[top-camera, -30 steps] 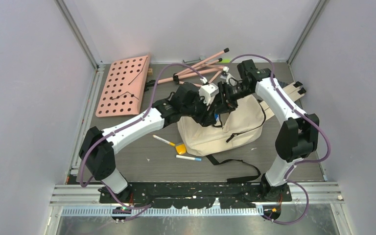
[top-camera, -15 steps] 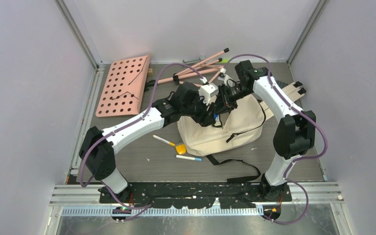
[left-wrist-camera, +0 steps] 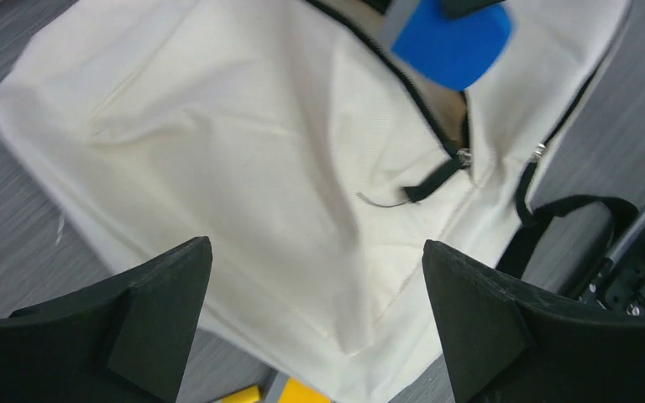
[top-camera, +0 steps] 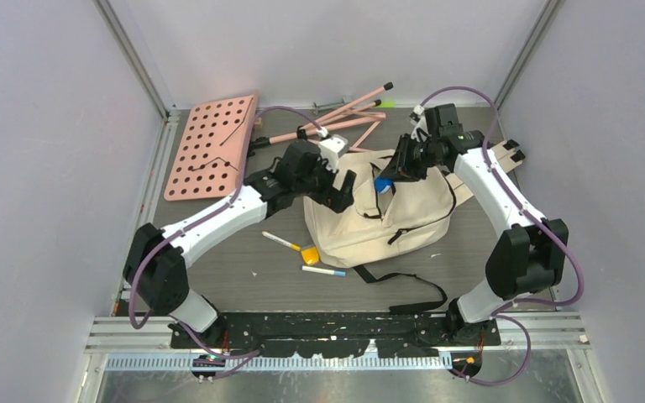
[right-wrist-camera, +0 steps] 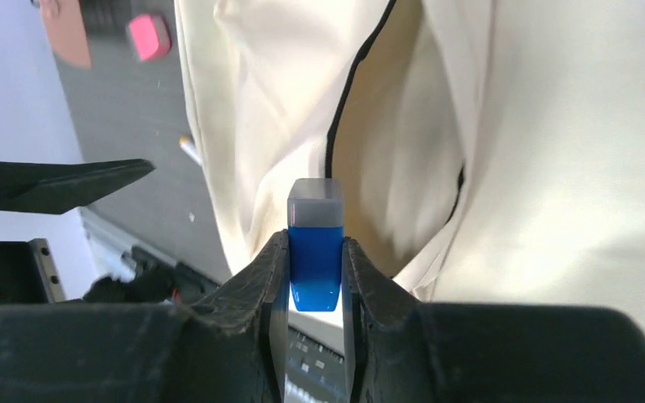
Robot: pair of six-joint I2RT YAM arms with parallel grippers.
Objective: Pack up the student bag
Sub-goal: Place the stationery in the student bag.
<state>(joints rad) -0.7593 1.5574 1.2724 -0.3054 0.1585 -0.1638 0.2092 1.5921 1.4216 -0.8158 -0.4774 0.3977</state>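
The student bag (top-camera: 403, 220), cream cloth with black zippers, lies on the table with its zipped mouth (right-wrist-camera: 403, 168) gaping. My right gripper (top-camera: 389, 174) hovers over the bag's mouth, shut on a small blue block with a grey end (right-wrist-camera: 315, 243); the same blue block (left-wrist-camera: 453, 42) shows at the top of the left wrist view. My left gripper (top-camera: 344, 190) stands wide open over the bag's left part, nothing between its fingers (left-wrist-camera: 134, 323), and the bag's front cloth (left-wrist-camera: 243, 151) lies below it.
Two markers (top-camera: 281, 241) (top-camera: 323, 271) and a yellow piece (top-camera: 309, 253) lie by the bag's left front. A black strap (top-camera: 403, 285) trails toward the near edge. A pink pegboard (top-camera: 212, 147) and pink rods (top-camera: 344, 109) sit at the back. A pink rod's end lies beyond the bag.
My left gripper has opened wide and drawn back to the left, away from the bag's mouth. The right gripper has moved right and slightly back, carrying the blue block.
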